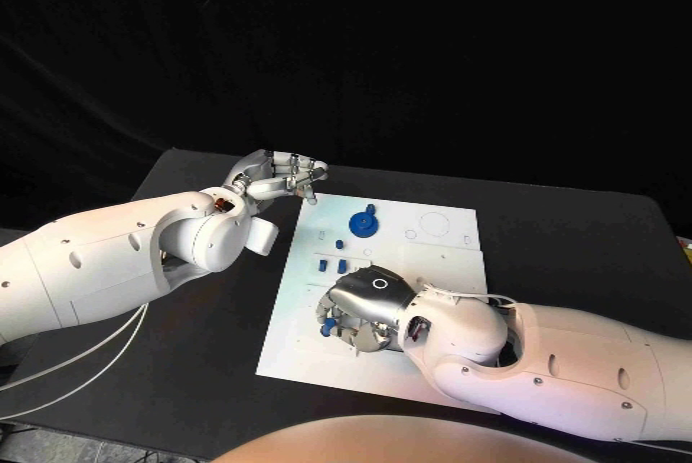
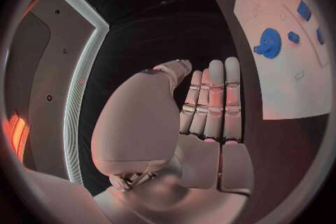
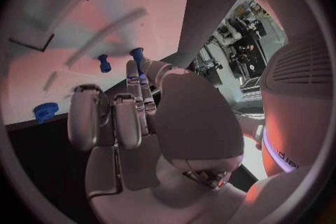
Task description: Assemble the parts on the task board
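Observation:
The white task board [image 1: 440, 245] lies in the middle of the black table. A blue gear [image 1: 364, 223] sits on its far part, with small blue parts [image 1: 327, 266] in a row nearer me. My right hand [image 1: 369, 305] hovers palm down over the board's near left area. Its thumb and a finger pinch a blue peg [image 3: 136, 56] well above the board. Another small blue part [image 3: 104, 63] stands on the board. My left hand [image 1: 283, 173] is off the board's far left corner, fingers [image 2: 212, 95] stretched out, holding nothing. The left wrist view also has the gear [image 2: 269, 43].
Bare black table [image 1: 577, 233] surrounds the board on all sides. Faint outlines and empty slots [image 1: 430, 223] mark the board's far right part. The table's far edge runs just behind my left hand.

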You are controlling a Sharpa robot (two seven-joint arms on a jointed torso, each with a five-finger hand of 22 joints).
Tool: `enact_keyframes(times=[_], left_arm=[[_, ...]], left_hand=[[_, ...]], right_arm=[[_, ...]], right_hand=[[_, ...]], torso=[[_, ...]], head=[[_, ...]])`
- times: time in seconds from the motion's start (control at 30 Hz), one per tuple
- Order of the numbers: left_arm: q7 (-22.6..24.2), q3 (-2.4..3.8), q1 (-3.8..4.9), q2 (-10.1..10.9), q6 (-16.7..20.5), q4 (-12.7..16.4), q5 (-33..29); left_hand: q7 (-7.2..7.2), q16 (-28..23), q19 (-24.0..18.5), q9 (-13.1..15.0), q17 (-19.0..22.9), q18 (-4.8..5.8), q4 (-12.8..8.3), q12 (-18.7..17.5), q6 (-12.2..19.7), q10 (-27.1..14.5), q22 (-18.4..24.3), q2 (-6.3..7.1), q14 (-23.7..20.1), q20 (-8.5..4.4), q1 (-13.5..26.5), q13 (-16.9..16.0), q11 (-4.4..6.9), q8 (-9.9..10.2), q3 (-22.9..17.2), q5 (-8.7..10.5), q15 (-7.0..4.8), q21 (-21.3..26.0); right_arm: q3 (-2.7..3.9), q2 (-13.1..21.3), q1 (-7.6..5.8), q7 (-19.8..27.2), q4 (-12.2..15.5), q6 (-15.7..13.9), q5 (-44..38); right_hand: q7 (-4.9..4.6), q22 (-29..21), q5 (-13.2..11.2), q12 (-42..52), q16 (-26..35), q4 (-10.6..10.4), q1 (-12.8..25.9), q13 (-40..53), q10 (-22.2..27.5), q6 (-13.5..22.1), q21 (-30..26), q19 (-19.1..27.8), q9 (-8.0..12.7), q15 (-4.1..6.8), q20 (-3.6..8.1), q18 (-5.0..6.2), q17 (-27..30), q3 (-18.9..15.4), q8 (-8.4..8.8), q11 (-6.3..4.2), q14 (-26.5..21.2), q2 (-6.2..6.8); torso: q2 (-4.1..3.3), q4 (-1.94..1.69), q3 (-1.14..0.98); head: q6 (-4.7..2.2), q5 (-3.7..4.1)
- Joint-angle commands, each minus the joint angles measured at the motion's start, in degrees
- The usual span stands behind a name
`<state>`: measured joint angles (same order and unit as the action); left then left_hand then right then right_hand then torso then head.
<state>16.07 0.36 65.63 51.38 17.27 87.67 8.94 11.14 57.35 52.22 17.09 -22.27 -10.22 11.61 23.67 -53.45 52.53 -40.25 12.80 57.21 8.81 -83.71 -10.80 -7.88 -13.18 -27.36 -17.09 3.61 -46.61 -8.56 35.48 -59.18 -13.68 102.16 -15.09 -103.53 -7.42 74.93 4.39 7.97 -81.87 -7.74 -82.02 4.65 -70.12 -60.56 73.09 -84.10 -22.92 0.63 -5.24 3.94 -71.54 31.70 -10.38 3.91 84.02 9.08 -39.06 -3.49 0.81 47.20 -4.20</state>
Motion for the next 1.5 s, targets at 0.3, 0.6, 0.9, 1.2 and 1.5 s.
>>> enact_keyframes(times=[0.3, 0.6, 0.9, 1.2, 1.5], left_arm=[[0.08, 0.03, 0.03, -0.11, -0.95, 0.13, -0.23], [0.02, 0.03, 0.03, -0.04, -0.96, 0.13, -0.23], [-0.1, 0.03, 0.03, 0.08, -1.11, 0.09, -0.23], [-0.17, -0.03, 0.0, 0.16, -1.25, -0.01, -0.23], [-0.2, -0.24, -0.09, 0.29, -1.78, -0.04, -0.23]], left_hand=[[0.1, -0.22, -0.28, 0.11, 0.06, -0.21, -0.06, 0.41, 0.41, -0.43, -0.04, -0.13, -0.51, 0.22, -0.11, 0.1, 0.01, -0.42, 0.19, -0.23, 0.11, 0.33], [0.1, -0.22, -0.28, 0.11, 0.06, -0.21, -0.06, 0.41, 0.41, -0.43, -0.04, -0.13, -0.51, 0.22, -0.11, 0.1, 0.01, -0.42, 0.19, -0.23, 0.11, 0.33], [0.11, -0.22, -0.32, 0.14, 0.06, -0.21, -0.06, 0.48, 0.48, -0.59, -0.04, -0.13, -0.56, 0.25, -0.09, 0.12, -0.01, -0.51, 0.21, -0.23, 0.13, 0.36], [0.11, -0.22, -0.32, 0.14, 0.06, -0.21, -0.06, 0.48, 0.48, -0.59, -0.04, -0.13, -0.56, 0.25, -0.09, 0.12, -0.01, -0.51, 0.21, -0.23, 0.13, 0.36], [0.11, -0.23, -0.34, 0.16, 0.07, -0.21, -0.05, 0.48, 0.51, -0.71, -0.04, -0.13, -0.59, 0.26, -0.07, 0.14, -0.03, -0.55, 0.23, -0.22, 0.15, 0.38]], right_arm=[[-0.32, -1.03, 0.55, -0.69, -0.28, 2.27, -1.84], [-0.39, -0.65, 0.72, -1.18, -0.11, -1.11, -1.87], [-0.3, 2.03, 0.88, -0.5, 2.0, -8.52, -1.17], [0.48, 7.37, 0.08, 3.07, 5.5, -16.55, 5.59], [0.76, 17.4, -3.35, 3.58, 7.5, -12.17, 26.07]], right_hand=[[-0.8, 9.75, 1.89, -1.62, -0.32, -0.27, 3.53, -0.04, 0.25, 1.57, -0.46, -0.94, -2.58, -0.36, -0.02, -0.72, 0.05, -0.01, -0.43, 0.45, 2.45, 1.83], [-0.93, 9.66, 1.89, -2.45, -0.49, -0.72, 5.5, 0.3, 0.91, 6.4, -1.18, -0.73, -1.33, -0.54, -0.32, -0.57, -0.04, -0.93, 2.6, 0.61, 2.42, 3.77], [-0.85, 9.7, 1.94, -2.24, -0.4, -0.75, 5.9, 0.93, 0.53, 10.03, -1.34, -0.7, -0.38, -0.22, -0.15, -0.54, 0.26, -1.31, 4.73, 0.15, 2.32, 4.43], [-0.69, 10.24, 3.27, -0.29, -0.77, -0.61, 5.53, 2.58, -2.27, 8.78, 0.09, -1.23, -0.44, 0.31, 0.38, -0.81, -0.37, -1.8, 4.16, -0.35, 2.52, 4.29], [0.22, 11.52, 5.07, 6.64, -2.11, -1.16, 7.24, 9.18, -8.66, 2.94, 3.76, -2.37, -2.24, 1.3, 1.07, -1.46, -2.82, -4.74, -0.04, -1.68, 3.14, 4.04]], torso=[[0.02, 0.0, 0.03], [0.0, -0.01, 0.0], [0.04, 0.11, -0.04], [0.19, 0.18, -0.05], [0.36, 0.29, 0.05]], head=[[-0.06, 0.13], [-0.16, 0.19], [-0.44, 0.44], [-1.08, 1.39], [-1.84, 4.31]])
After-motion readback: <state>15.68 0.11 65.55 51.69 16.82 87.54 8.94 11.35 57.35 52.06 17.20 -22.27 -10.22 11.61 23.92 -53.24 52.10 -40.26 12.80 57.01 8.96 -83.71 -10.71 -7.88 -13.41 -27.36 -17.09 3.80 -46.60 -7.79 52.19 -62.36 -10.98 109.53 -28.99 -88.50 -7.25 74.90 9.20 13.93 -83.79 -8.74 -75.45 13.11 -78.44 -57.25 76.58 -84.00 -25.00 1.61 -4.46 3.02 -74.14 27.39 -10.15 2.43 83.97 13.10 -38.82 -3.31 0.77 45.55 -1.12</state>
